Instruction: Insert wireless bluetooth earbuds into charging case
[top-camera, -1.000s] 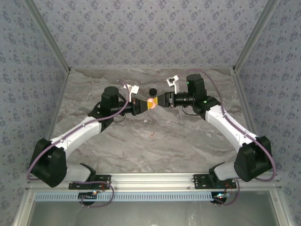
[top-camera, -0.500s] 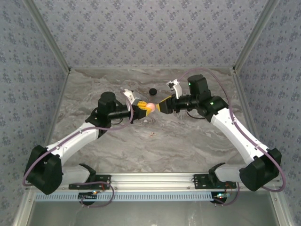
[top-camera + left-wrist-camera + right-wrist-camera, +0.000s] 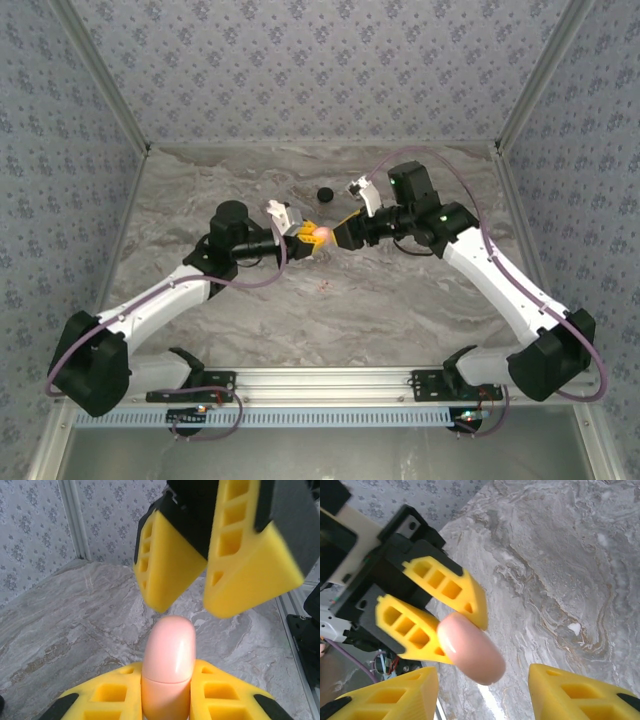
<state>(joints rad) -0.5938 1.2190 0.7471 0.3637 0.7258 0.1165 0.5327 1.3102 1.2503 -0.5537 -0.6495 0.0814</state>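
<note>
We are clenching the charging case [image 3: 168, 655] in our left gripper [image 3: 166, 682]; our right gripper [image 3: 484, 679] is hovering released at its free rounded edge, open table [image 3: 400, 300] lying below.

Top camera looking down from high behind the near edge, taking in the whole table [image 3: 400, 300], left wrist camera looking right, right wrist camera looking left, both hovering close, all three sharing the charging case [image 3: 322, 233].
</note>
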